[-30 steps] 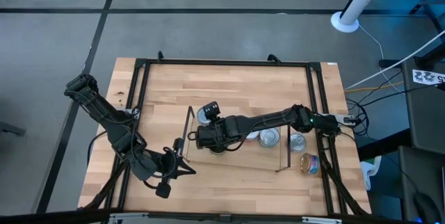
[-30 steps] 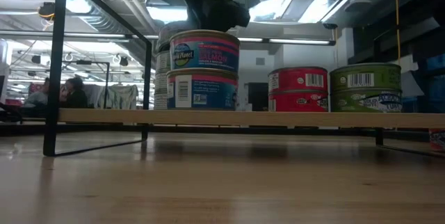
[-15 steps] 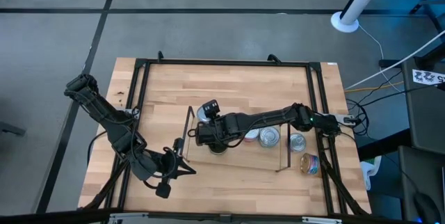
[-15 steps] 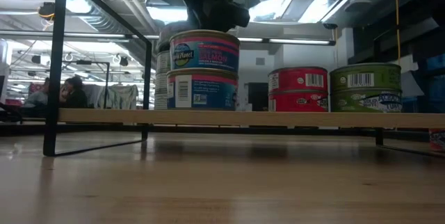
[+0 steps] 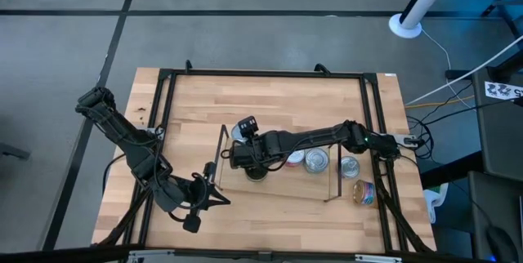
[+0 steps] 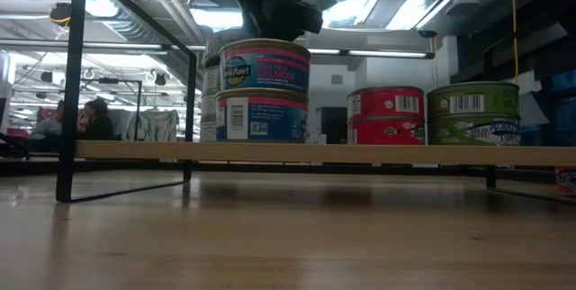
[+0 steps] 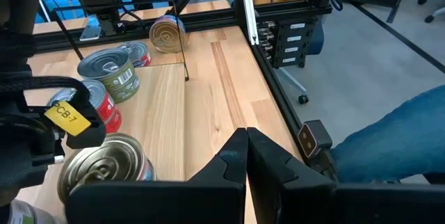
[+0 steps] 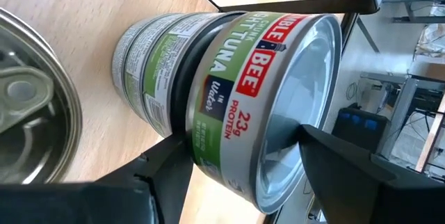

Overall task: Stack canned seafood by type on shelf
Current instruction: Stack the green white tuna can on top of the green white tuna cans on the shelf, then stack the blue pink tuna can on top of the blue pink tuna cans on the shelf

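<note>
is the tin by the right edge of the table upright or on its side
On its side. In the high view the loose tin shows its colourful side label rather than a round lid, and in the left wrist view its gold lid faces sideways, off the shelf.

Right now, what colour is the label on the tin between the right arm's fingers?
Green and white, with a red band, on the round tuna tin; clearest in the right wrist view.

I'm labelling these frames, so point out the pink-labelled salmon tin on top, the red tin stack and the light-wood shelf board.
Pink-labelled salmon tin [image 6: 265,67]: low view, side label.
Red tin stack [image 6: 385,115]: low view, label front.
Light-wood shelf board [image 6: 360,154]: low view, front edge.
</note>
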### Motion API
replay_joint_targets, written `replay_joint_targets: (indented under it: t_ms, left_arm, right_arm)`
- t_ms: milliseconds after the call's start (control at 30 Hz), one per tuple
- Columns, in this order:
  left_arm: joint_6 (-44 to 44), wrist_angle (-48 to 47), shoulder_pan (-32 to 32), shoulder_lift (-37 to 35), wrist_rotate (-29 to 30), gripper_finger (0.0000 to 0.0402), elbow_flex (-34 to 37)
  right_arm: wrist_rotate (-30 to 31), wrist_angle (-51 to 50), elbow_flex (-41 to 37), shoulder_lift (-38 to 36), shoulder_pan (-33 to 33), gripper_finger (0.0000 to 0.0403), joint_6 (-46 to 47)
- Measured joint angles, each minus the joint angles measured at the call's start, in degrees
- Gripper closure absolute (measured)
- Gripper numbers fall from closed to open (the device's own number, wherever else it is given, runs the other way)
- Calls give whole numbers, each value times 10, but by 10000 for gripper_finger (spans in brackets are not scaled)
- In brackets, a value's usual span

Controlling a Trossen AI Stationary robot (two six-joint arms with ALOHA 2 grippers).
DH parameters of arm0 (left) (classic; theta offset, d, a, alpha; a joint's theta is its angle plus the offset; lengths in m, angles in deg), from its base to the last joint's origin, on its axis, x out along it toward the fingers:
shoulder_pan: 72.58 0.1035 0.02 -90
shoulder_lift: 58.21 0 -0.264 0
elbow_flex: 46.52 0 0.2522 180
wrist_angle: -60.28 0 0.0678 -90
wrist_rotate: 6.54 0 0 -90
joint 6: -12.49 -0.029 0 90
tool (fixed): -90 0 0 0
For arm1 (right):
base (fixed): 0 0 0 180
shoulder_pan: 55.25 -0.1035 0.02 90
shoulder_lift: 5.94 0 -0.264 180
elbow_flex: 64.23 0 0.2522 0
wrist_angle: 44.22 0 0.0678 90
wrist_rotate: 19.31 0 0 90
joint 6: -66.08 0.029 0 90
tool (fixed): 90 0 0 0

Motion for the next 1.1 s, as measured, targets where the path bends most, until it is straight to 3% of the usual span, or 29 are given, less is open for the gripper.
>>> replay_joint_targets:
  t_ms: [700, 1100]
  left_arm:
    - [-3, 0, 0, 0, 0, 396, 0]
    - [1, 1, -3, 0, 0, 398, 0]
  right_arm:
    - [-49, -1, 0, -27, -1, 149, 0]
    - [-24, -31, 0, -51, -18, 149, 21]
